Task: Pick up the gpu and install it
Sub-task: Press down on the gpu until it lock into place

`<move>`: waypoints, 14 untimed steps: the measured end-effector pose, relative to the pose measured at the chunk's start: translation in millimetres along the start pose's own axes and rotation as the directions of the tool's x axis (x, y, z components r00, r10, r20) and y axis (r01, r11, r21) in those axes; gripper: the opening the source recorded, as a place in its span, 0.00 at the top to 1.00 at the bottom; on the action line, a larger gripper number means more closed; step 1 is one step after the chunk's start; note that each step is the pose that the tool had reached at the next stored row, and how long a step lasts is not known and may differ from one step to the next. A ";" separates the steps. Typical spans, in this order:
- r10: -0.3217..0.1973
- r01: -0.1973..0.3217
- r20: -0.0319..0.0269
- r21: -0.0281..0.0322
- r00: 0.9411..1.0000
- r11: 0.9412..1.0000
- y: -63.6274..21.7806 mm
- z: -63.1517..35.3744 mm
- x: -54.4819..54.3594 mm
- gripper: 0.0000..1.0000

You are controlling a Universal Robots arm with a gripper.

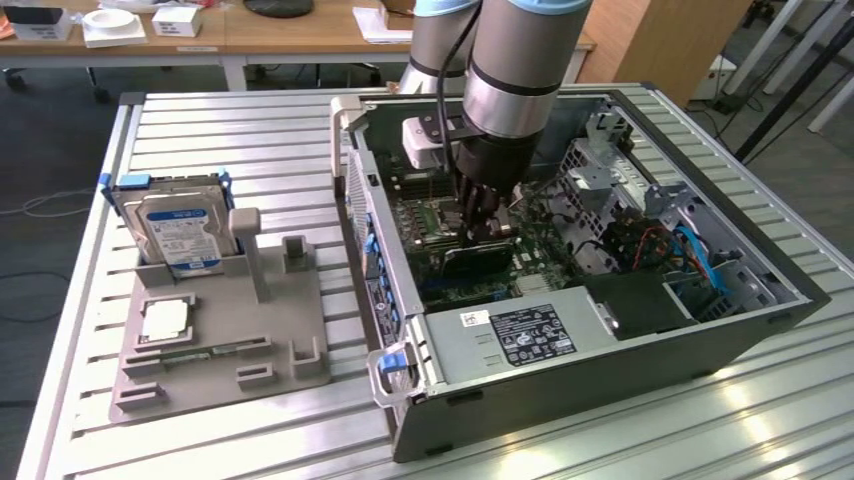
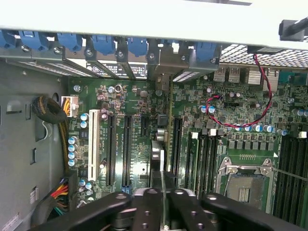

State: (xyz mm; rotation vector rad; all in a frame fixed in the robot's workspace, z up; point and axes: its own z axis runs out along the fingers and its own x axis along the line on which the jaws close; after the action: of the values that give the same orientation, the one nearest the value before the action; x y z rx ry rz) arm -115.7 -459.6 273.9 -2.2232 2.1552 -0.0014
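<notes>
My end effector (image 2: pixel 162 199) is down inside the open computer case (image 1: pixel 747 330), its fingers (image 1: pixel 483 215) clenched on the top edge of the gpu (image 1: pixel 477 258). In the wrist view the card (image 2: pixel 159 156) shows edge-on as a thin upright blade between the two black finger blocks, standing over the motherboard (image 2: pixel 144 103) between the long black expansion slots (image 2: pixel 126 149).

To do this well, I judge the card must stay vertical and line up squarely with one slot before any downward push; a tilt along its length would seat one end first and jam. Pressure should go straight down, evenly, with the grip kept centred.

The card's long axis runs along the slots, toward the rear wall with the blue clips (image 2: pixel 137 45). Its bracket end seems to face that wall, though I cannot make the bracket out clearly. Whether its lower edge already touches a slot I cannot tell.

Outside the case, on the counter (image 1: pixel 200 440), the grey holder (image 1: pixel 220 345) carries the hard drive (image 1: pixel 171 222).
</notes>
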 end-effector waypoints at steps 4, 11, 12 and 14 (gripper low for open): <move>0.000 0.000 0.000 0.000 1.000 1.000 0.0 0.0 0.0 0.90; 0.000 0.000 0.000 0.000 1.000 1.000 2.8 1.6 -1.7 0.90; 0.000 0.000 0.000 0.000 1.000 1.000 2.8 1.9 -2.4 0.90; 0.000 0.000 0.000 0.000 1.000 1.000 2.8 2.5 -4.0 0.90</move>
State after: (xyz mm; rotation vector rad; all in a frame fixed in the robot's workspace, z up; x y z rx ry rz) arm -118.5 -455.5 271.4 -2.2233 2.1554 -0.0017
